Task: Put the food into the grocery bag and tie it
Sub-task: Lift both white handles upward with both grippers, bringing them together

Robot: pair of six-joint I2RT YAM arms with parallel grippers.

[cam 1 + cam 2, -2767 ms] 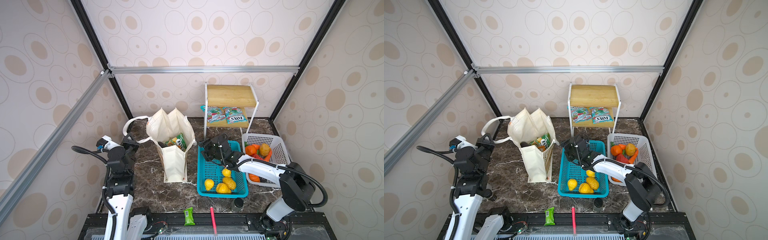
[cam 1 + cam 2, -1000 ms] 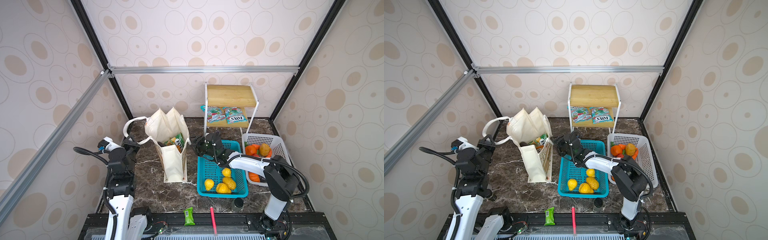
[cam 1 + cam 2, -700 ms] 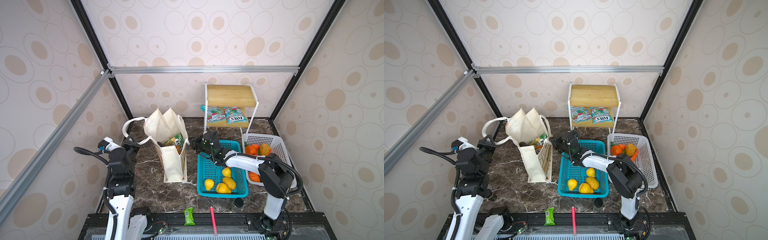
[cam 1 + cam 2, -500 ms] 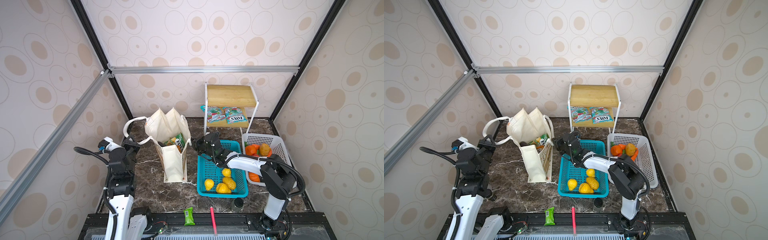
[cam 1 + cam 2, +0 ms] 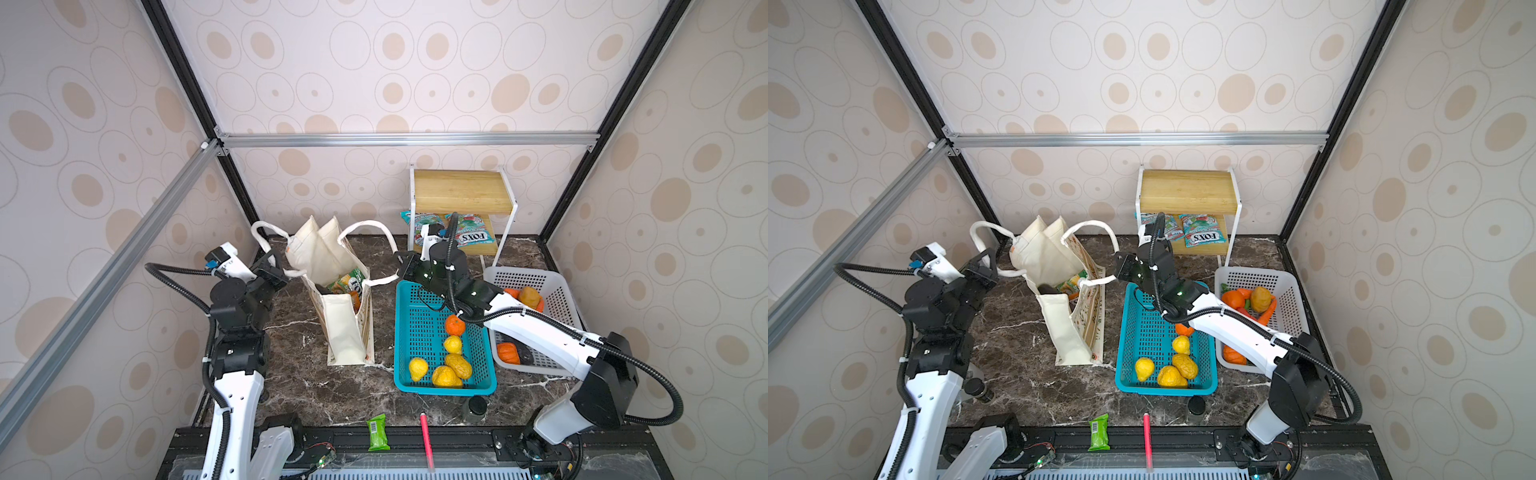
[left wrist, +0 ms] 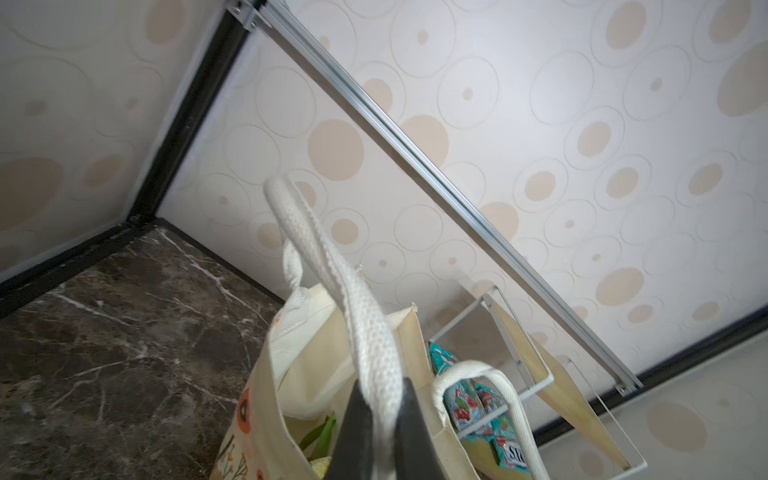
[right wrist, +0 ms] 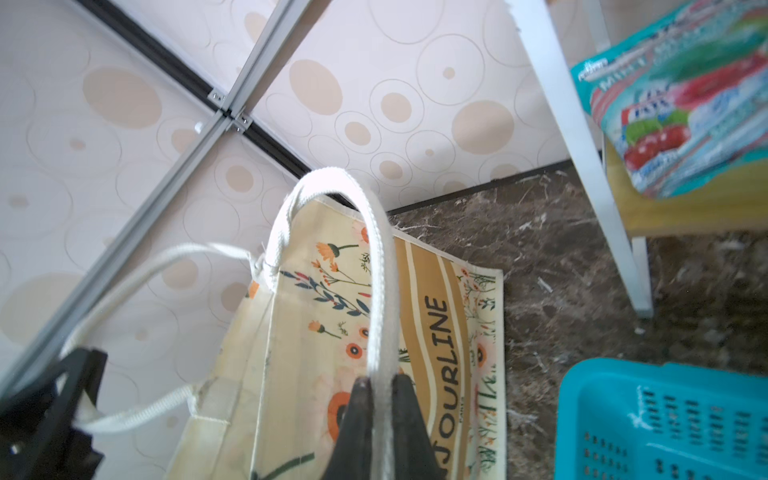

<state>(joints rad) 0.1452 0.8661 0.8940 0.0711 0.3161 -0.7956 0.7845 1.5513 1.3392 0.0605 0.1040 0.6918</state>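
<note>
The soft cream canvas grocery bag (image 5: 347, 332) stands upright on the marbled surface (image 5: 307, 374), food (image 5: 348, 284) showing in its mouth. Beyond, the left claw (image 6: 382, 388) pinches the left strap (image 6: 365, 336), the right claw (image 7: 381, 380) the right strap (image 7: 382, 299), both woven white webbing; tying, I'd say, means crossing them over the mouth between.

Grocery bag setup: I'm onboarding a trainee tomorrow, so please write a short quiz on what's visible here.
1. True or false: the right tool is shut on a strap of the bag.
2. What does the left tool grip?
3. The teal packets lie: A on the shelf; B in the bag; C in the left tool.
Key: 1 true; 2 the bag's other strap; 3 A.
</note>
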